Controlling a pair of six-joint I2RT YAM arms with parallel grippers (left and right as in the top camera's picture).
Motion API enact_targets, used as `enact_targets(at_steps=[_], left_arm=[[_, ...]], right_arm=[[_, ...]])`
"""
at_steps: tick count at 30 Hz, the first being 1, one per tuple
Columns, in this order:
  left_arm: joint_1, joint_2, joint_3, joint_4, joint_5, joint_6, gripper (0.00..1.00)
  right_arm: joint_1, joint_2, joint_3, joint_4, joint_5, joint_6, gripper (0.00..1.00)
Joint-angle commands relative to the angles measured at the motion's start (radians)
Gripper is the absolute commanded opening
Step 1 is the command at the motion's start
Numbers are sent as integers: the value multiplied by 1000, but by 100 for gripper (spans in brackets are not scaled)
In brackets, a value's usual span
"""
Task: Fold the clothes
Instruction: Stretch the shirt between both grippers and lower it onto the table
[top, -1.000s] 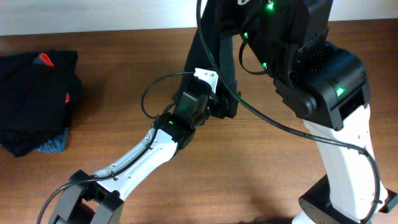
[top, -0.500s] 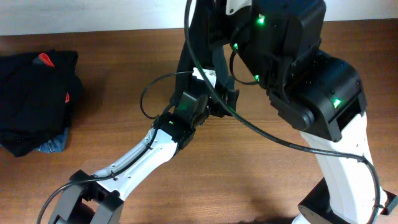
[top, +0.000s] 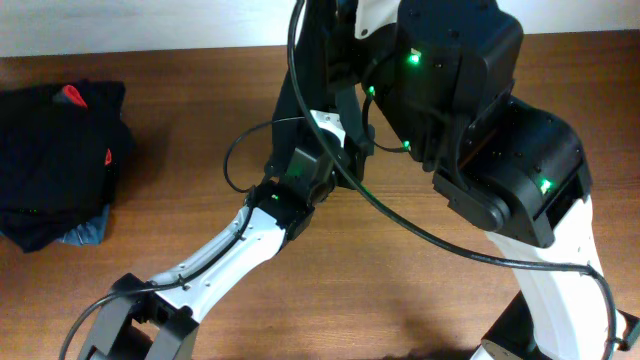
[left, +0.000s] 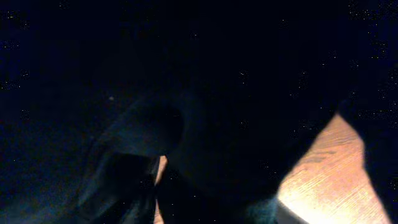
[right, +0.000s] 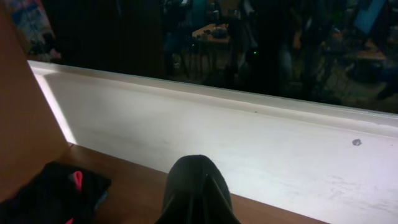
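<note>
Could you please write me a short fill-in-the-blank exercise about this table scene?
The heap of black fabric clothes lies at the overhead view's ____ edge. Its small bright marks are ____. A scrap of ____ cloth peeks out at its near edge. The brown tabletop is made of ____.
Missing words: left; red; blue; wood.

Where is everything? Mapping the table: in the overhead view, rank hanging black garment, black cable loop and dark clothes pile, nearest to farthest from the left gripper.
1. hanging black garment: at the left gripper, centre.
2. black cable loop: beside that arm's wrist.
3. dark clothes pile: far off, picture's left edge.
</note>
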Motion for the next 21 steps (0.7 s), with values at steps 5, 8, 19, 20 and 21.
enact_targets(at_steps=[5,8,19,20,21], left_arm=[[4,-29,10,-45,-8,16,0],[4,-66,10,-129,-10,74,1],[103,-413,10,-403,-272,208,0],[140,-439,10,-402,-272,208,0],[202,-472,10,-393,-270,208,0]], right_arm=[[-6,-31,28,-14,182,-23,4],[-72,-32,27,-64,184,-17,4],[-421,-31,27,-343,96,60,4],[-453,-31,27,-385,45,60,4],[-476,-31,27,-421,6,60,4]])
